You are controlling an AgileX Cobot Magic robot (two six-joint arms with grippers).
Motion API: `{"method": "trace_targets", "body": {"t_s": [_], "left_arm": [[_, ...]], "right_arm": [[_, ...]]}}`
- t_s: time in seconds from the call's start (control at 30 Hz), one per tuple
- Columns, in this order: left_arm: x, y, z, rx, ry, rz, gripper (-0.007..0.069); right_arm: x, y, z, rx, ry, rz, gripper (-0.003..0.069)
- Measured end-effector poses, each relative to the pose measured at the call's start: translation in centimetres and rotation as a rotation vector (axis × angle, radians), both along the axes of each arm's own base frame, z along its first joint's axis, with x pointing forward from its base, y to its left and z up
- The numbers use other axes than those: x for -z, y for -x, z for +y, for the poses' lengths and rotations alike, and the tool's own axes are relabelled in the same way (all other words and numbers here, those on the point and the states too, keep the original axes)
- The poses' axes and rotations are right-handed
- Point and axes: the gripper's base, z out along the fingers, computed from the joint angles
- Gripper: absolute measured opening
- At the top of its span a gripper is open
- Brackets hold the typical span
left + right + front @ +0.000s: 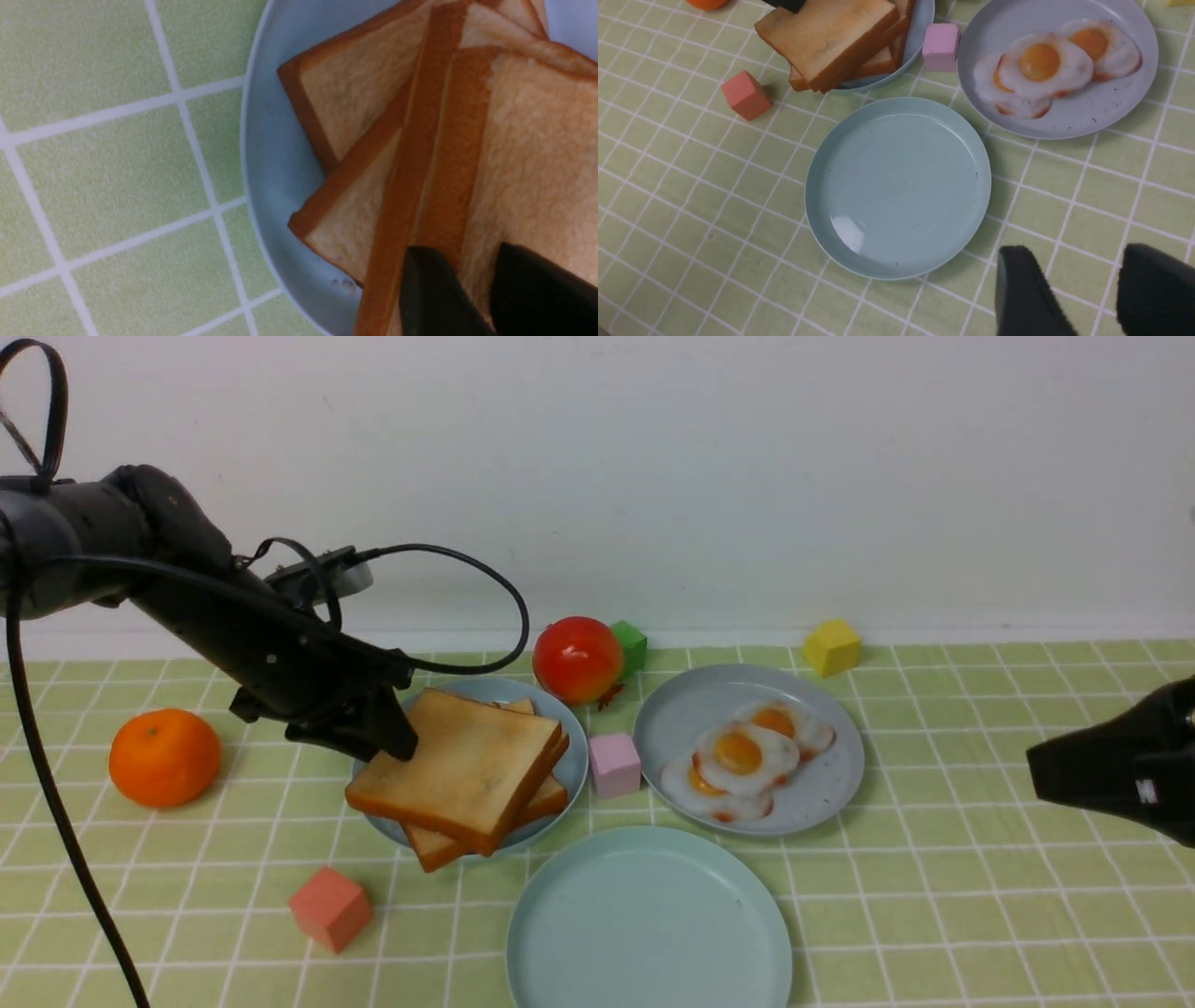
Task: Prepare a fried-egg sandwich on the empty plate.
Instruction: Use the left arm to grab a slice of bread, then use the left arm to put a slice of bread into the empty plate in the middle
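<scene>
My left gripper is closing on the top toast slice, which still rests on the other slices on the light-blue plate. In the left wrist view its fingers are still apart at the slice's crust edge. The empty mint-green plate lies at the front centre; it also shows in the right wrist view. Three toy fried eggs lie on the grey speckled plate. My right gripper is open and empty, above the cloth to the right of the empty plate.
An orange sits at the left, a red tomato behind the toast plate. Small blocks lie about: pink between the two back plates, salmon at front left, green and yellow at the back.
</scene>
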Motion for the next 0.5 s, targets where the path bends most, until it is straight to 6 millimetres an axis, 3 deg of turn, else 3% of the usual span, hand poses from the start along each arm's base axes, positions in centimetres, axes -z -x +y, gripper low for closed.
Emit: {"method": "trace_targets", "body": {"t_s": [0.23,0.4,0.5], "left_arm": [[-0.3,0.1,0.0,0.009,0.003,0.002,0.0046],[-3.4,1.2,-0.1,-0.005,0.018,-0.010,0.0006],[-7.0,3.6,-0.8,-0.034,0.091,-0.019,0.0006]], "right_arm": [[0.2,0.2,0.0,-0.012,0.007,0.024,0.0271],[0.3,0.4,0.0,-0.022,0.014,0.045,0.0245],[0.4,0.5,0.0,-0.028,0.017,0.056,0.0244]]}}
